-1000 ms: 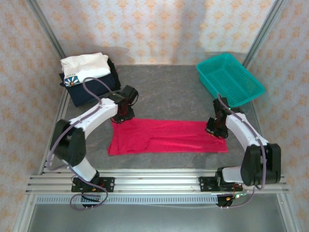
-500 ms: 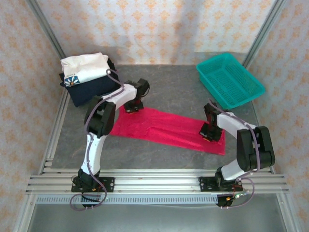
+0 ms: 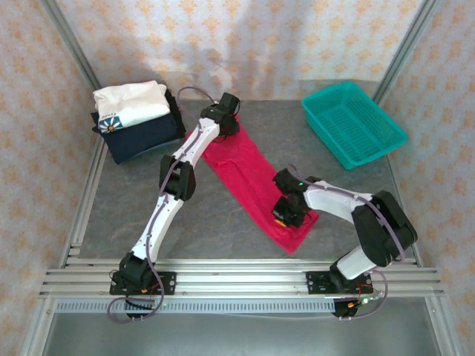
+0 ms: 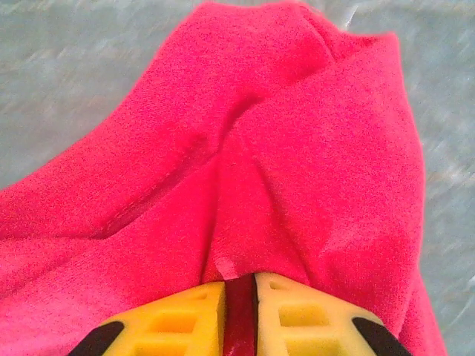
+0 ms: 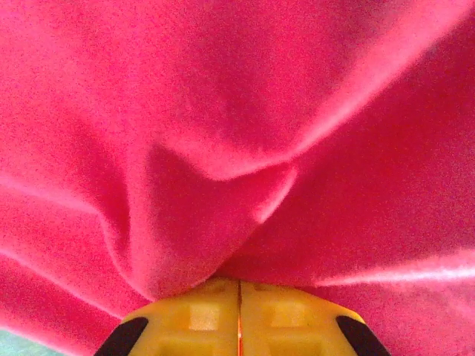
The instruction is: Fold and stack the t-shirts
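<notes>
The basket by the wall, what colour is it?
The basket is teal, a blue-green mesh; the top view shows it best.

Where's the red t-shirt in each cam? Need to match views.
Top external: the red t-shirt is a diagonal strip at centre, running from the left gripper at the far end to the right gripper near the near end.
Left wrist: it spreads upward from the pinch at bottom centre.
Right wrist: bunched folds above the pinch at bottom centre.
Shared landmark: each gripper's pinched fold of red cloth.
</notes>
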